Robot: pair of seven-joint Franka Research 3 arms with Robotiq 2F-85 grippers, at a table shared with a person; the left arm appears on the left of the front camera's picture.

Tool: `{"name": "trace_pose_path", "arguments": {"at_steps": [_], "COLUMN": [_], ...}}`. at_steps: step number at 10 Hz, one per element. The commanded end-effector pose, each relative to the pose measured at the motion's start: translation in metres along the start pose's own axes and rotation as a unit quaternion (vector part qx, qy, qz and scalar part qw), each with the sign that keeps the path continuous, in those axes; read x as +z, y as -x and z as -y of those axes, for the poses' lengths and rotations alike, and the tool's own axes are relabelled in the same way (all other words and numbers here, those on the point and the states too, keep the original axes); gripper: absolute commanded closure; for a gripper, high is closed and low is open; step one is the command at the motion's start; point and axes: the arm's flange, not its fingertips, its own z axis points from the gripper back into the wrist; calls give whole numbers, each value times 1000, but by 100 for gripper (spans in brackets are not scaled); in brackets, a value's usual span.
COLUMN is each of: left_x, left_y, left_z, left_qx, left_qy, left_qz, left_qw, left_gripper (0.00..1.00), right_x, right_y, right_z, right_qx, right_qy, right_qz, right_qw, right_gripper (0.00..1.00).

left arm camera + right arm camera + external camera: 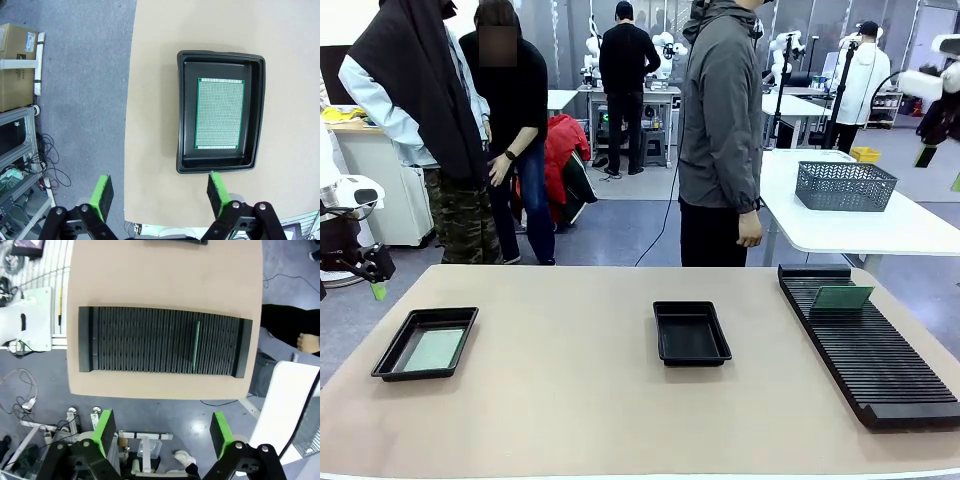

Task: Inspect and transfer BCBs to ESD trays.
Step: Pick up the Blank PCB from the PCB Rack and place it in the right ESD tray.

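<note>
Over at the left end of the table (pixel 570 400), one ESD tray (pixel 386 358) has a green BCB (pixel 433 350) lying flat inside it. Seen from the left wrist, that tray (pixel 181 110) sits ahead of the left gripper (pixel 160 195) and off to one side, with its near rim lining up with one green pad. The board (pixel 220 114) in it lies beyond the fingertips, not between them. Those jaws are spread as wide as they go, with nothing in them.

A second ESD tray (pixel 691 332) sits at the table's middle. At the right end is a long ribbed rack (pixel 868 345), where another BCB (pixel 842 297) stands on edge in a slot near the far end. From the right wrist, the rack (pixel 140 340) runs crosswise ahead of the right gripper (pixel 162 432), and the board (pixel 196 347) shows as a thin green line, well apart from the pads. These jaws are also fully spread and hold nothing.

A person (pixel 720 130) stands at the far side.
</note>
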Motion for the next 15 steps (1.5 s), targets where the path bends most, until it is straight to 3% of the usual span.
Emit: {"name": "trace_pose_path", "arguments": {"at_steps": [1, 6, 11, 15], "left_x": [-1, -1, -1, -1], "left_y": [-1, -1, -1, -1], "left_z": [0, 0, 0, 0], "left_qx": [0, 0, 0, 0], "left_qy": [0, 0, 0, 0], "left_qz": [2, 2, 2, 2], "left_qw": [1000, 1000, 1000, 1000], "left_gripper": [0, 0, 0, 0], "right_x": [-34, -122, -208, -252], "right_y": [5, 10, 19, 23], "right_z": [-2, 16, 41, 54], "right_qx": [20, 45, 26, 25], "right_qy": [14, 36, 51, 48], "right_qz": [13, 23, 17, 17], "right_qw": [1000, 998, 998, 998], "right_gripper": [0, 0, 0, 0]}}
